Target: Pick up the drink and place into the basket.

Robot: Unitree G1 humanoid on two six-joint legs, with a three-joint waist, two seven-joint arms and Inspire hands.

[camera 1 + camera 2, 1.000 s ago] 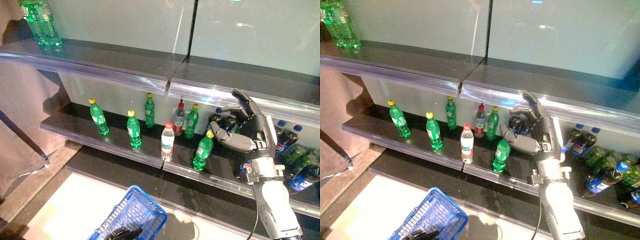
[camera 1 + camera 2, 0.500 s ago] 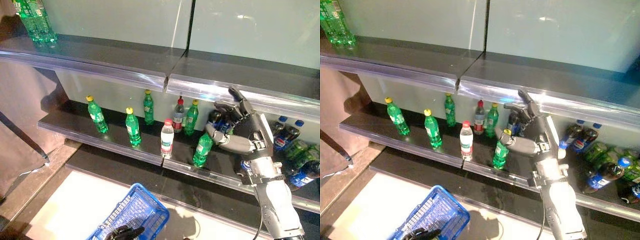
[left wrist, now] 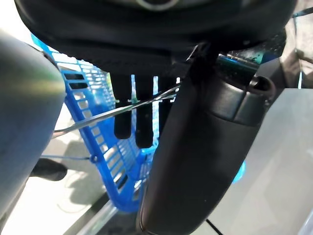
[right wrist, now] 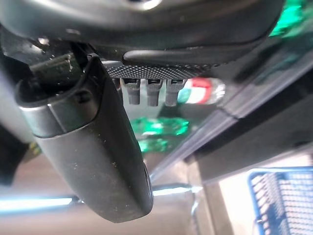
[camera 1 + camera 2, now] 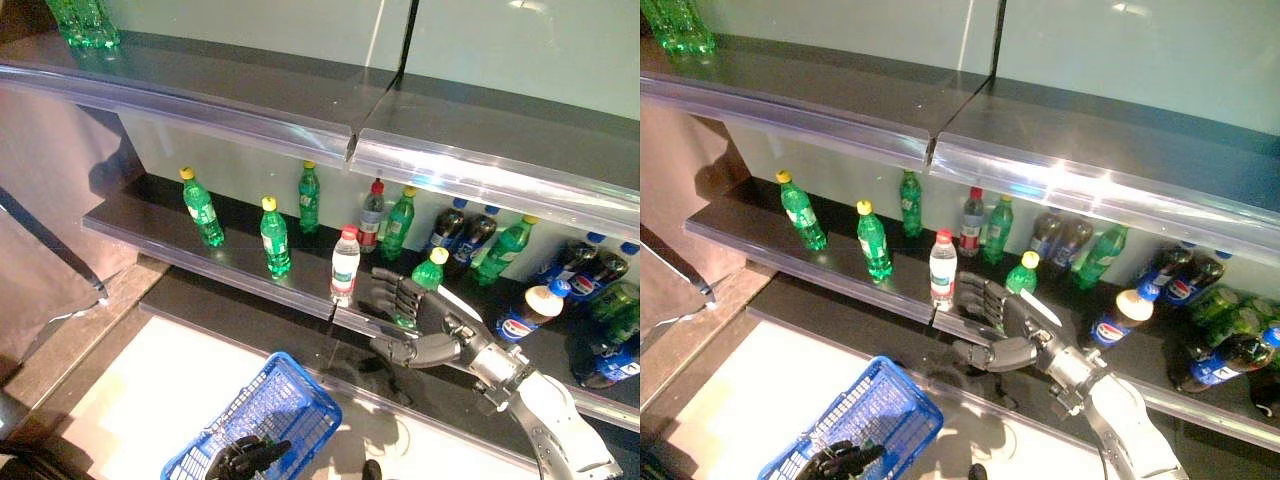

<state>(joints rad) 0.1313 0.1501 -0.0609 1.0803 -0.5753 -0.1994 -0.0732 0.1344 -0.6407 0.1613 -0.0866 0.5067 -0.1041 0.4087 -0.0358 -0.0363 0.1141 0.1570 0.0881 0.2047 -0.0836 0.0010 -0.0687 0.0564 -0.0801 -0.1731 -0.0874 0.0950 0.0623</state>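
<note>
Nearest, at the bottom edge, the left hand (image 5: pixel 245 458) curls its fingers round the handle of the blue basket (image 5: pixel 290 405), which hangs above the pale floor (image 5: pixel 140 390). A little farther, the right hand (image 5: pixel 420 325) reaches with straight, spread fingers around the front of a green bottle (image 5: pixel 425 278) with a yellow cap at the front edge of the middle shelf (image 5: pixel 150 225), with the thumb below it, but it does not yet hold it; just to its left stands a clear bottle (image 5: pixel 345 262) with a red cap. Farther back on this shelf stand more green bottles and dark cola bottles (image 5: pixel 458 232), and the top shelf (image 5: pixel 250 95) is above them.
</note>
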